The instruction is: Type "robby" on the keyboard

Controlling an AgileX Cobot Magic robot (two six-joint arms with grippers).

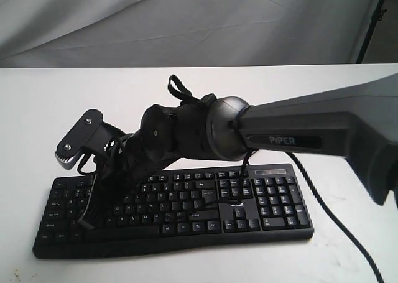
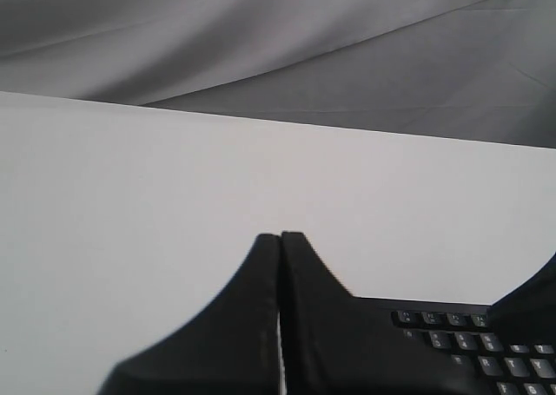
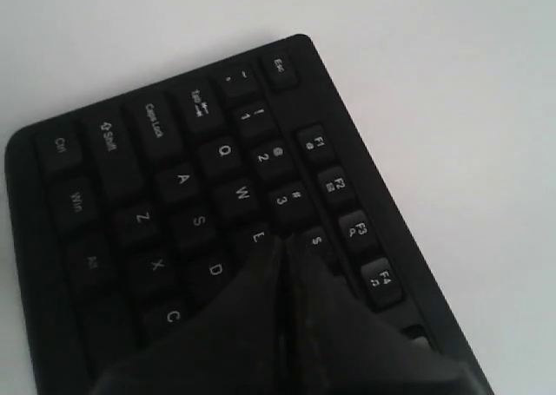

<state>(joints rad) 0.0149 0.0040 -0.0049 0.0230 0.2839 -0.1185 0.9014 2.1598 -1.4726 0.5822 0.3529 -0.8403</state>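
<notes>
Hovering or pressing, can't tell which: right gripper [image 3: 284,244] pinched closed, holding nothing, tip between E key [image 3: 258,236] and 4 key [image 3: 314,239], roughly where R lies. Keyboard [image 1: 186,236] lies lower centre of exterior frame on white table [image 1: 43,109]. Left gripper [image 2: 280,239] closed, empty, off the keys. No typed output visible; likely on the first letter, so nearly all of "robby" is left.
</notes>
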